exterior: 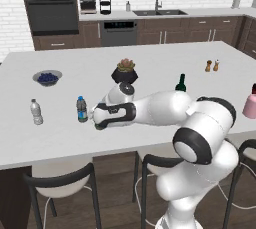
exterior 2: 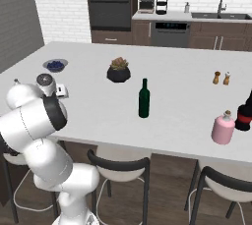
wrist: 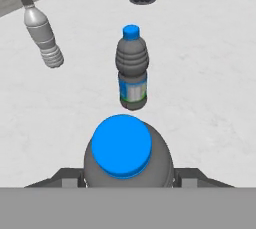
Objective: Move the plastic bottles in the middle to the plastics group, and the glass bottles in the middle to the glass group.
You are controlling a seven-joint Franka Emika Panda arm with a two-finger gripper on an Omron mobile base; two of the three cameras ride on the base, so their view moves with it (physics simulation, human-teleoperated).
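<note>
Blue-capped water bottle (wrist: 121,145) sits between the two dark fingers (wrist: 67,177) of the claw (wrist: 129,178), seen from above its cap in the hand view; both fingers press against its grey-clear body, so the claw is closed on it. Whether its base rests on the white surface (exterior: 165,58) or hangs above it cannot be told. Taking the black plant pot (exterior: 124,74) as the reference: in the left base view the claw (exterior: 96,119) is on the near side of the pot and a little to its left, low over the surface. A second blue-capped bottle (exterior: 81,109), with a blue label, stands upright just beside the claw, left of the pot and nearer the surface's front edge. The pale bottle (exterior: 36,111) stands upright farther left of the pot, apart from the second blue-capped bottle. The bowl of blueberries (exterior: 47,77) lies far left of the pot, level with it. The dark-green bottle (exterior 2: 143,98) stands upright to the pot's right and somewhat nearer. Two orange shakers (exterior 2: 221,77) stand side by side well to the pot's right. The pink bottle (exterior 2: 223,128) stands far right of the pot near the front edge, with a red-and-black bottle (exterior 2: 243,113) just beside it.
</note>
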